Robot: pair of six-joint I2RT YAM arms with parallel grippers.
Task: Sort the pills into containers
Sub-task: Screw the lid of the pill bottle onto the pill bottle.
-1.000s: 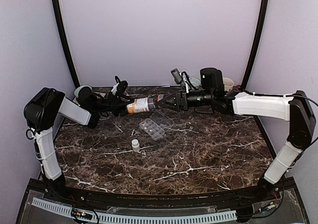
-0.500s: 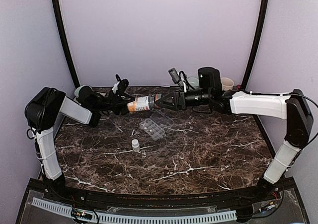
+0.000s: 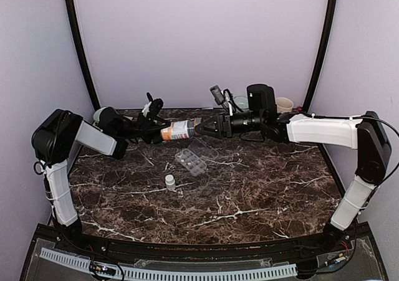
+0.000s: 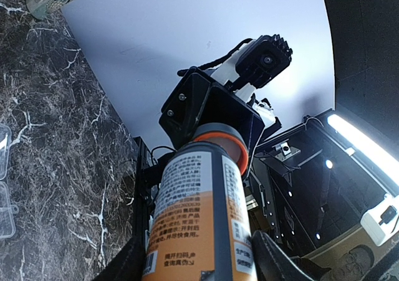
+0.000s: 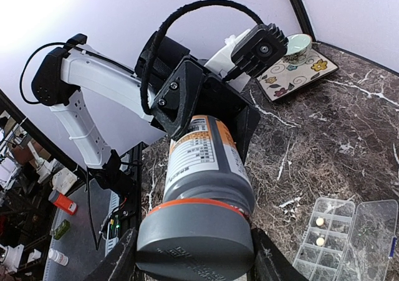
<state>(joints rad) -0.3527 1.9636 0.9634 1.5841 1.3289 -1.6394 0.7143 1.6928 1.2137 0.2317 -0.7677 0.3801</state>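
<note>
An amber bottle (image 3: 176, 131) with a white label hangs level above the back of the table, held from both ends. My left gripper (image 3: 157, 131) is shut on its body (image 4: 199, 212), one finger on each side. My right gripper (image 3: 201, 129) is shut on its grey cap (image 5: 196, 234), a finger (image 5: 268, 262) on each side. The clear organiser box (image 3: 193, 158) lies open on the marble below, and its containers (image 5: 324, 231) hold two pale pills (image 5: 320, 222). Whether there are other pills in the bottle cannot be seen.
A tiny white bottle (image 3: 169, 180) stands in front of the organiser. A floral plate (image 5: 299, 75) with a cup (image 5: 299, 43) sits at the back left corner. Another cup (image 3: 286, 104) stands at the back right behind the right arm.
The right arm and the bottle have barely moved. Both grips are unchanged.
</note>
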